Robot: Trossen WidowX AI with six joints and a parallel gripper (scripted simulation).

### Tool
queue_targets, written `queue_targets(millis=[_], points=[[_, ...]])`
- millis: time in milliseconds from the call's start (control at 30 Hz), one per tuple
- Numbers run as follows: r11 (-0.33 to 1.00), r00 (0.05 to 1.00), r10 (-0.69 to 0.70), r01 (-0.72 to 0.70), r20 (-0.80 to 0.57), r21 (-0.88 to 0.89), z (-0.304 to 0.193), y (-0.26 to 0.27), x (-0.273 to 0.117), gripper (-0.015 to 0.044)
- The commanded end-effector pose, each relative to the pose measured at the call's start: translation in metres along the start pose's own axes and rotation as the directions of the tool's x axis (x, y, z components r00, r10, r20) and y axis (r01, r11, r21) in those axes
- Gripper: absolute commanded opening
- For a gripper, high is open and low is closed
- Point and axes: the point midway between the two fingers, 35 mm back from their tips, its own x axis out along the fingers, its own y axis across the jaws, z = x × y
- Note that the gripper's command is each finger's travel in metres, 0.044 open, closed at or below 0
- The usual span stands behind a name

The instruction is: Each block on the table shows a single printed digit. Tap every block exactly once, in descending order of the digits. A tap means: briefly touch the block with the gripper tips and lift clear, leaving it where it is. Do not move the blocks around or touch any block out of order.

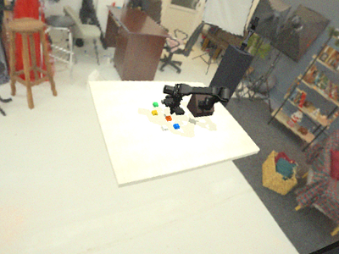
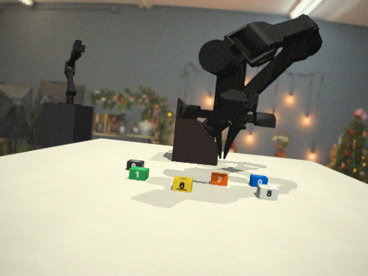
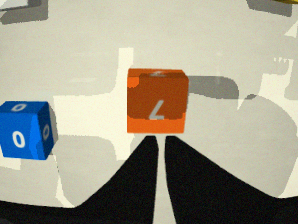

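The orange block 7 (image 1: 168, 118) (image 2: 219, 178) (image 3: 156, 100) lies just ahead of my gripper (image 2: 222, 157) (image 3: 160, 144) in the wrist view. My gripper is shut, with nothing between its tips, and hangs above the table. The blue block 0 (image 1: 176, 126) (image 2: 258, 180) (image 3: 25, 131) is left in the wrist view. In the exterior view, the white block 8 (image 2: 267, 192) (image 1: 164, 128) is at the right and the yellow block 6 (image 2: 182, 184) (image 1: 155, 112) is nearer the middle. The green block 1 (image 2: 139, 173) (image 1: 155, 104) partly hides a black block (image 2: 135, 163), whose digit is unclear.
The arm's dark base (image 1: 201, 106) (image 2: 193, 140) stands on the white table (image 1: 137, 165) (image 2: 113, 240), behind the blocks in the exterior view. Shadows of the arm fall across the blocks' area.
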Motion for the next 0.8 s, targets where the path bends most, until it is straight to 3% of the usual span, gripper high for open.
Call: queue_targets(millis=[0,767], points=[[1.0,1.0,0.004,-0.004,0.006,0.004,-0.001,0.0,0.007,0.002],[1.0,1.0,0.006,-0.006,0.006,0.004,-0.001,0.0,0.037,0.002]])
